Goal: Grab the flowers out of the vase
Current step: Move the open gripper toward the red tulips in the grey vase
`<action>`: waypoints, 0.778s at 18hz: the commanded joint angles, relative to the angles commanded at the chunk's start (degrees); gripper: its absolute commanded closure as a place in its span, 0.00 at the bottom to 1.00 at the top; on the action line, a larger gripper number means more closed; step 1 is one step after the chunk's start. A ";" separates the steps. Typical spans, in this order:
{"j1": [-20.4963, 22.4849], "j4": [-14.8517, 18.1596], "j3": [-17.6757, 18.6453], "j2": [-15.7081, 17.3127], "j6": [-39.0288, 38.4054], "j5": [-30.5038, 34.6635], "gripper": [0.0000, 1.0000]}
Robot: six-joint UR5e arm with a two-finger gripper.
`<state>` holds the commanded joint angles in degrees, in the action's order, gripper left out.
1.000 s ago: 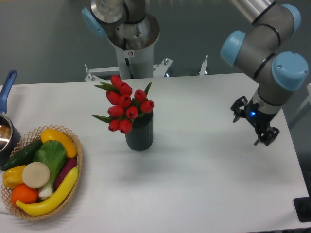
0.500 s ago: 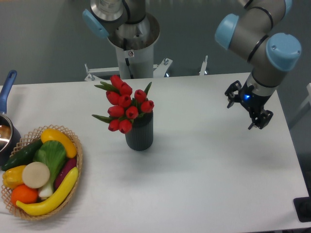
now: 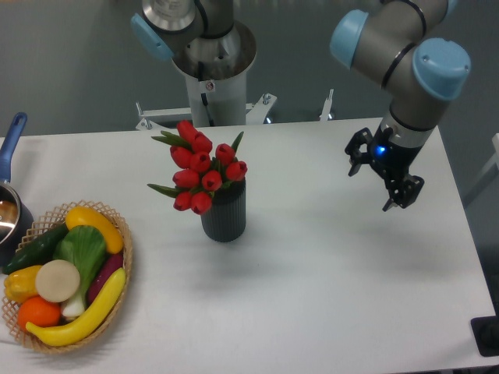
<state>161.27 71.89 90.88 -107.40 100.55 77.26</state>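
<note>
With the flowers (image 3: 201,173) standing in the vase (image 3: 224,212) at mid-desk, the empty, wide-open end effector (image 3: 379,174), well apart, should have approached above the buds and closed gently on the stems.

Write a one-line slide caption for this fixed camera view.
Open gripper hovers right of red tulip flowers standing in a ribbed dark grey vase on the white table.

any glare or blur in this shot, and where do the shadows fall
Fixed camera view: sharp throughout, no motion blur on the gripper; lighting soft and even; a faint shadow on the table beside the vase; the flowers show no glare.
</note>
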 joint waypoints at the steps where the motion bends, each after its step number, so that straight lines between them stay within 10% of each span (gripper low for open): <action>1: 0.61 -0.09 0.26 0.00 0.18 -1.14 0.00; 9: 0.18 -2.46 18.09 12.98 -0.26 -19.50 0.00; 14: 1.15 0.25 22.32 20.46 -0.09 -20.49 0.00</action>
<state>162.42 72.15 113.20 -86.94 100.46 56.78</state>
